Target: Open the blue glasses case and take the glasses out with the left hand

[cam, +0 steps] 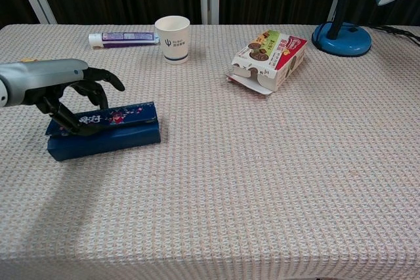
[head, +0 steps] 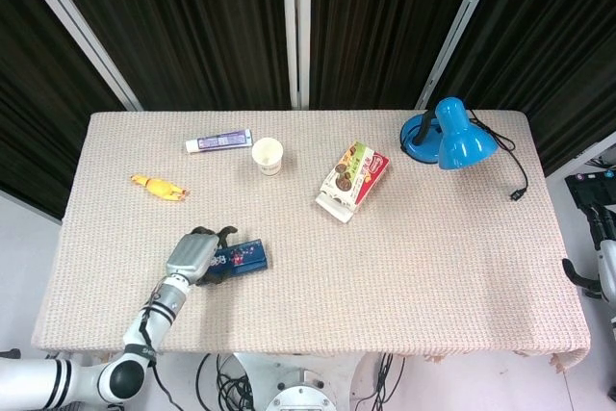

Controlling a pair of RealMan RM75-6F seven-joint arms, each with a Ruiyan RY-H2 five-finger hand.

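We find the blue glasses case (cam: 104, 130) lying flat directly under our left hand (cam: 62, 93), its long body running out to the right of the palm and its far corner turned slightly away from us. Our fingers (cam: 98, 86) curl down over the case's left end, and at least one dark fingertip rests on the printed lid; whether the thumb is hooked under the lid's edge or only pressing on it, we cannot tell from either view. So the hand is on the case in a loose, curled contact, not a clear grip. We judge the task to be at its very start: the lid is just starting to lift, no glasses are visible, and both the rest of the opening and the taking out are left to do. The lid probably needs to be pried up further along its seam while the base stays pinned against the surface (cam: 262, 181), which is awkward for one hand alone. Our right hand is at the right edge of the head view. Beyond the fingertips, further from us, sits a yellow toy (head: 159, 186), and past that a toothpaste tube (cam: 123, 37) with a paper cup (cam: 172, 39) just beside it. Well off to the right of the hand lies a snack box (cam: 270, 58) on its side, and further right again a blue desk lamp (head: 448, 134) with its cord trailing.
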